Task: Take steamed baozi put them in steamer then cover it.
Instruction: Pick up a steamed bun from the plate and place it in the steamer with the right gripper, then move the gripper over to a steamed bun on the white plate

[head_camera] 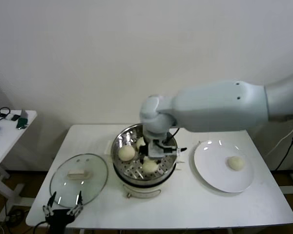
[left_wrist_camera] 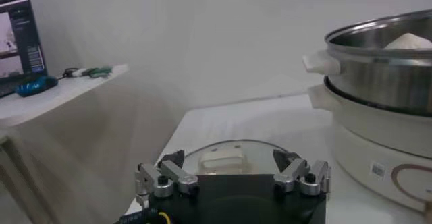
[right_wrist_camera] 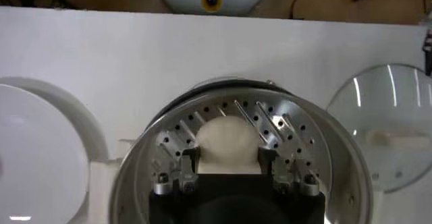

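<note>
Nearest, at the front edge of the table, the left gripper waits parked, its fingers spread wide and holding nothing. Just beyond it the cover lies flat on the table, handle up, beside the steamer and not on it.

The steamer stands mid-table, open. Two steamed baozi sit on its perforated tray: one at the left, one toward the back, partly hidden. The right gripper is lowered into the pot; its fingers flank a third bun on both sides. They grip it.

To the right, the white plate carries the fourth baozi, well apart from the steamer.
</note>
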Action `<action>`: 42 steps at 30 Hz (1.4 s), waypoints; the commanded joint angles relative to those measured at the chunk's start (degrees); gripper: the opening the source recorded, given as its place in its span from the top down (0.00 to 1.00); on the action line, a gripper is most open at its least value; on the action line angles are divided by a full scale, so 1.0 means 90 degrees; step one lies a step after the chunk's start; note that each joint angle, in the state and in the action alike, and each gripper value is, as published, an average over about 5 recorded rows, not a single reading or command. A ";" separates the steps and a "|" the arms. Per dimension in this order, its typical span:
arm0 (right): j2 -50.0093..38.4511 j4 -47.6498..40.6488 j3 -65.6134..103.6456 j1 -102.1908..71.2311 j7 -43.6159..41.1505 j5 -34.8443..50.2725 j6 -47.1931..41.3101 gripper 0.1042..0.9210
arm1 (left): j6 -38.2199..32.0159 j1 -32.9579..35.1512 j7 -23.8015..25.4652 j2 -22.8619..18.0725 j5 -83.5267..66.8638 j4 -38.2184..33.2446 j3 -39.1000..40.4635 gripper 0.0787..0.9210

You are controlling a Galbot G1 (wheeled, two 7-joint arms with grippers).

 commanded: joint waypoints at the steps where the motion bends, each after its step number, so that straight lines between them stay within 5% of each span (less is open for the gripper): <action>1: 0.0443 -0.0357 -0.0016 -0.0883 0.0300 -0.0866 -0.0096 0.40 | -0.0002 -0.0012 -0.0003 0.0007 -0.0007 0.0022 -0.0003 0.12; 7: 0.0530 -0.0534 0.0065 -0.0949 0.0338 -0.0870 -0.0073 0.36 | -0.0007 -0.0040 -0.0009 -0.0011 -0.0005 0.0061 0.0002 0.12; 14: 0.0159 -0.0497 0.0343 -0.0555 0.0072 -0.0363 -0.0004 0.16 | 0.0008 -0.0081 -0.0005 -0.0007 -0.0001 0.0080 -0.0006 0.12; 26: -0.2615 -0.1451 -0.1835 0.2325 -0.1207 0.3738 -0.1106 0.12 | 0.0057 -0.0248 0.0004 0.0041 -0.0045 0.0152 0.0017 0.12; 34: -0.4533 -0.1919 -0.2232 0.1120 -0.0641 0.2430 -0.1886 0.12 | 0.0102 -0.0414 0.0036 0.0051 -0.0070 0.0229 0.0078 0.12; 42: -0.4946 -0.2839 -0.0371 -0.1348 -0.0279 0.1306 -0.2394 0.12 | 0.0047 -0.0294 0.0036 0.0036 -0.0061 0.0236 0.0061 0.12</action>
